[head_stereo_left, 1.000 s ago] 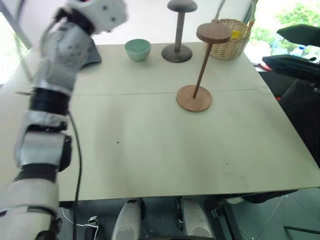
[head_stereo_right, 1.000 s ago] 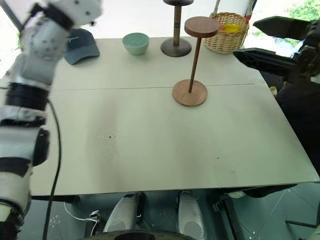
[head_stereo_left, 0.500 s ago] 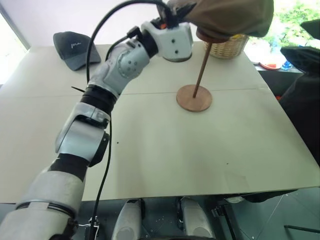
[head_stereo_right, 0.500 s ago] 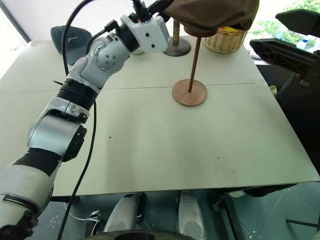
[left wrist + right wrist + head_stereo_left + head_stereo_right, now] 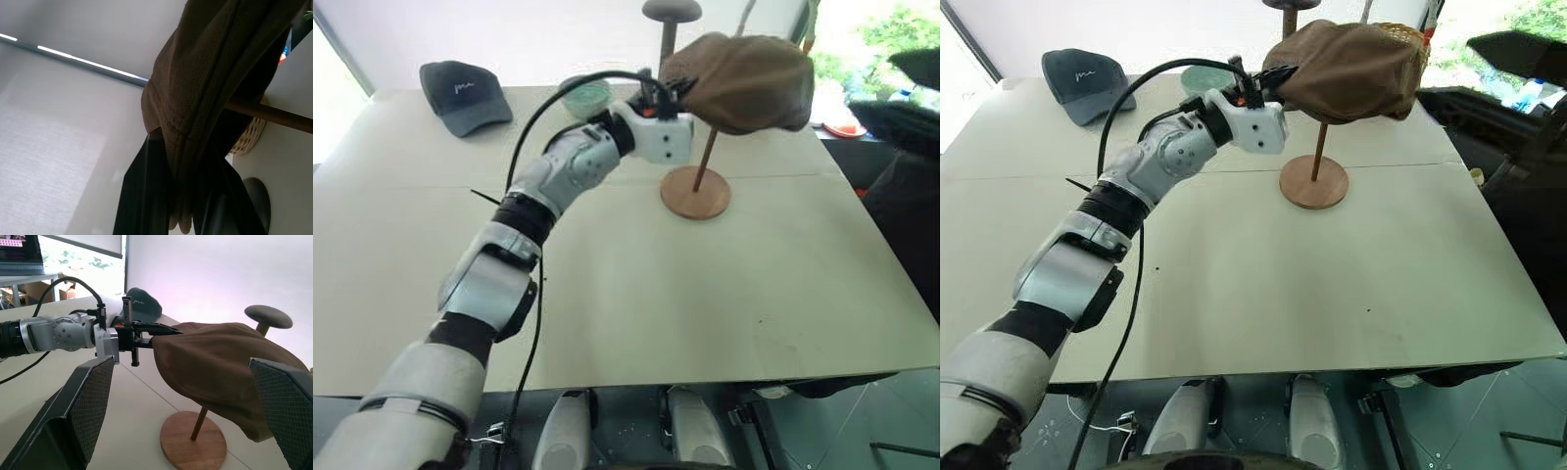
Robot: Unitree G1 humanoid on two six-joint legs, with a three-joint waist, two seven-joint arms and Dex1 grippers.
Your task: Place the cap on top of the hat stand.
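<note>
Brown cap [image 5: 1347,70]: 1, on hat stand [image 5: 1314,182] | left end effector [image 5: 1278,78] pinching cap | right end effector [image 5: 186,411] wide apart

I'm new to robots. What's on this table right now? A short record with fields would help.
cap: reddish-brown, draped over the top of the hat stand
hat stand: brown wood, round base on the table
left hand: fingers on either side of the cap's edge
right hand: open, empty, apart from the cap
also there: baseball cap, green bowl, grey stand
</note>
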